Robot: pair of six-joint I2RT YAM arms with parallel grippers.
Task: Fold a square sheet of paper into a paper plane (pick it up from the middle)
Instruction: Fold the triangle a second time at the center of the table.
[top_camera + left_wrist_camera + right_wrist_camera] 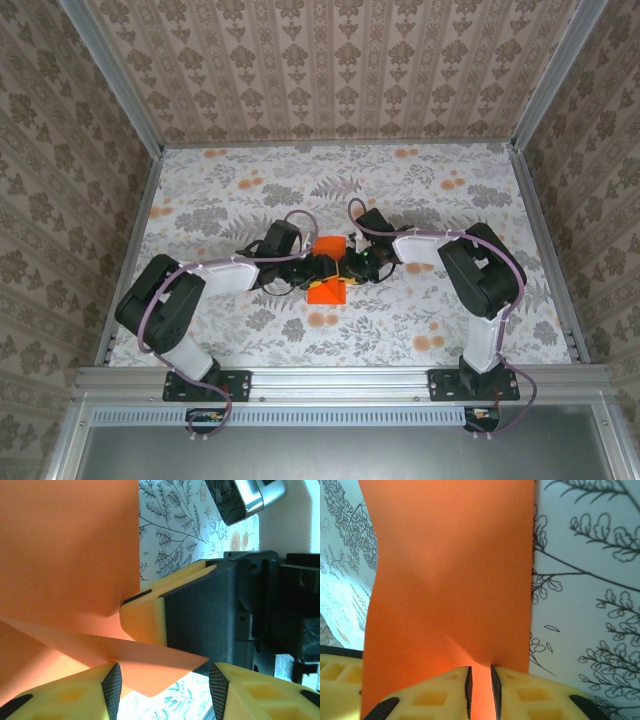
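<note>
Patterned walls point(330, 70) close in a table point(230, 195) covered in a grey leaf-and-flower print. The left arm point(175, 295) and the right arm point(480, 270) reach inward from the near edge and meet near the table's middle. There the square sheet of paper point(326, 291), bright orange and partly folded, sits between the two wrists. One part of it shows beyond the grippers and another nearer the bases. The right gripper point(480, 687) is slightly open at the sheet: its yellow fingers point(530, 695) stand almost together, with a thin strip of orange showing between the black pads. From there the sheet runs away from them, bowed, over the printed cloth. The left gripper point(165, 690) is released, its jaws well apart, and a pointed folded corner of the sheet lies in the gap between them. Just beyond, a yellow finger of the right gripper touches the paper.
</note>
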